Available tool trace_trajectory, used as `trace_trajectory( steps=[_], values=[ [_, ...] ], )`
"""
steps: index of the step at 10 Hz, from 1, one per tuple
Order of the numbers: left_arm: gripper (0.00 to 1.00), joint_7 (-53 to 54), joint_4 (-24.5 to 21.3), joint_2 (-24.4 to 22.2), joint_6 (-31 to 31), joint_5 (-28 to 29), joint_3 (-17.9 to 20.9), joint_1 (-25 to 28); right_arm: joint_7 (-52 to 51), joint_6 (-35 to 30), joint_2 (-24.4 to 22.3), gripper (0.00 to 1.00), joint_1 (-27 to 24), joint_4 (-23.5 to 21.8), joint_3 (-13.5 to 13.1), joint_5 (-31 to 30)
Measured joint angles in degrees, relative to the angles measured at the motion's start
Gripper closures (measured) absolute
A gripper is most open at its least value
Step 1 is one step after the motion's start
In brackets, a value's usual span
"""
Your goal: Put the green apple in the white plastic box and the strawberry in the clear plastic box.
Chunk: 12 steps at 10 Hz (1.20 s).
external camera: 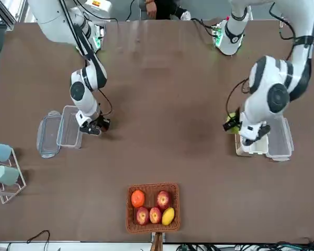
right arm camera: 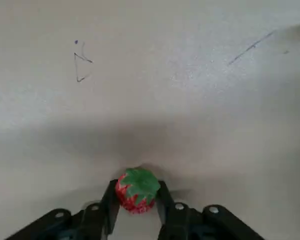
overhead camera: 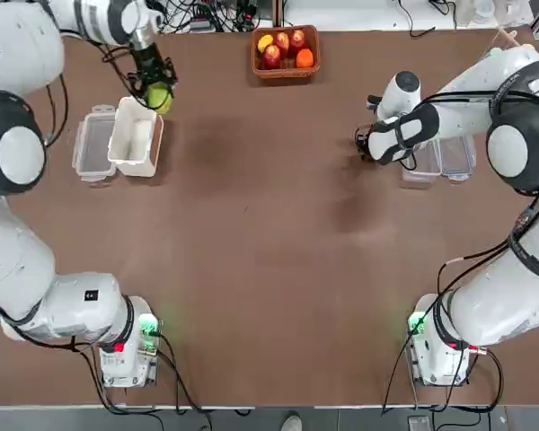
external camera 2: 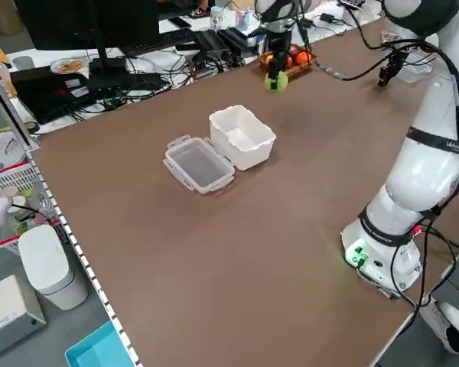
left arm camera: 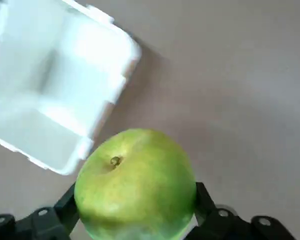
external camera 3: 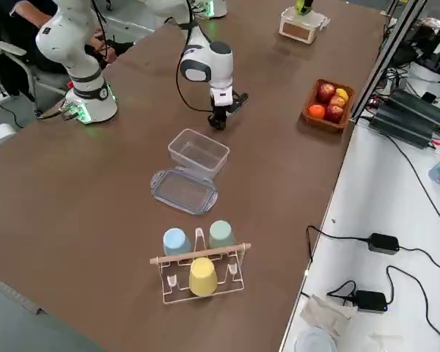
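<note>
We found the green apple (left arm camera: pixel 135 184) held off the surface (overhead camera: pixel 269 251) in the left pincer (overhead camera: pixel 154 87), pinched across its widest part with the stem up, just past the white plastic box (overhead camera: pixel 136 135) at about one o'clock of it in the top view. It looked smooth, hard and fairly heavy for its size, so we judged a grip at the equator the safest, since the skin could slide on narrower holds. The strawberry (right arm camera: pixel 137 190) sat low between the fingers of the right pincer (overhead camera: pixel 363 146), which closed on its sides under the green cap, close above the surface at roughly nine o'clock of the clear plastic box (overhead camera: pixel 421 160). We judged the berry light and soft, easily bruised, best held gently at its middle. Beside each box lay its lid: the white box's lid (overhead camera: pixel 92 145) and the clear lid (overhead camera: pixel 456 154). A basket of fruit (overhead camera: pixel 286 50) stood at twelve o'clock of the surface.
</note>
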Motion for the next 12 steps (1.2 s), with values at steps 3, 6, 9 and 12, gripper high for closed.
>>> trace_trajectory(
  steps=[3,6,9,12],
  values=[
    [0.08,7.2,-1.0,1.8,0.5,3.9,0.0,7.3,0.3,-3.7,-0.3,0.68,-0.3,1.2,-0.3,0.0],
    [0.08,7.3,-1.0,5.5,2.1,5.1,-0.2,7.2,-0.3,-19.5,-5.5,0.68,-2.8,7.0,-0.5,0.0],
    [0.09,7.3,-1.0,8.1,2.5,6.7,-0.1,7.7,-11.1,-30.2,-11.1,0.68,-8.0,8.5,-0.6,0.0],
    [0.01,7.1,-0.6,8.4,2.5,6.8,-0.2,7.8,-21.4,-33.7,-14.5,0.68,-13.3,7.8,-1.1,0.0]
  ],
)
